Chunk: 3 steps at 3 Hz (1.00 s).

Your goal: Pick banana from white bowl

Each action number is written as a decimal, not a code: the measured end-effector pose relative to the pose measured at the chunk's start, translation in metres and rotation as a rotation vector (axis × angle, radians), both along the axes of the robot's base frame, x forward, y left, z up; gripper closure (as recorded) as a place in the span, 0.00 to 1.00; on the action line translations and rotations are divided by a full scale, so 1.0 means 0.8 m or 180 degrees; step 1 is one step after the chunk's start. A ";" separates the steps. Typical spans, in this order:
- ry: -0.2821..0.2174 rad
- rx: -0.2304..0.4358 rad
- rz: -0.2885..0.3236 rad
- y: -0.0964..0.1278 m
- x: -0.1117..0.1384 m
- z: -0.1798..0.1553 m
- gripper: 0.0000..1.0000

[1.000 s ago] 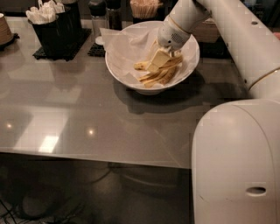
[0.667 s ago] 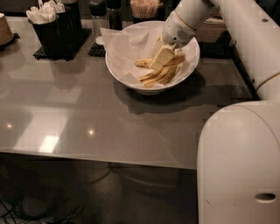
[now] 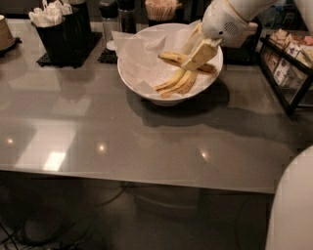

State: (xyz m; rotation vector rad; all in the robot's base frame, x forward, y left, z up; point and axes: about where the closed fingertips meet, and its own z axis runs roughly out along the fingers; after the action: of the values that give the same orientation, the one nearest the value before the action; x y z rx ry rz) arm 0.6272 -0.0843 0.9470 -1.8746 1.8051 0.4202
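The white bowl [image 3: 143, 91] with its crinkled paper liner [image 3: 139, 53] stands at the back middle of the grey table. My gripper [image 3: 192, 59] hangs over the bowl's right half, shut on the banana [image 3: 171, 57]. The banana is thick, curved and brown-speckled. It is held crosswise between the beige fingers [image 3: 203, 52], lifted above the bowl's floor. Two slimmer bananas [image 3: 177, 84] lie below it in the bowl.
A black utensil holder [image 3: 63, 30] stands at the back left. Two shakers [image 3: 110, 15] and a holder of sticks [image 3: 161, 10] stand behind the bowl. A shelf with packets [image 3: 288, 53] is at the right. Part of my white arm [image 3: 293, 210] fills the lower right corner.
My gripper has risen from among the bananas in the bowl, and the thick banana has come up with it, away from the two slimmer ones.
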 end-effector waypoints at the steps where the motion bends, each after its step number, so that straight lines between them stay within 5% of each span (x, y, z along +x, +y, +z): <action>1: -0.0220 0.0213 -0.0156 -0.030 -0.067 0.042 1.00; 3: -0.0510 0.0286 -0.0686 -0.078 -0.196 0.073 1.00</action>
State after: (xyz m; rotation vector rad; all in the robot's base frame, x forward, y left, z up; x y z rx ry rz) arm 0.4701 -0.1470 1.0055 -1.5858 1.8239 0.2608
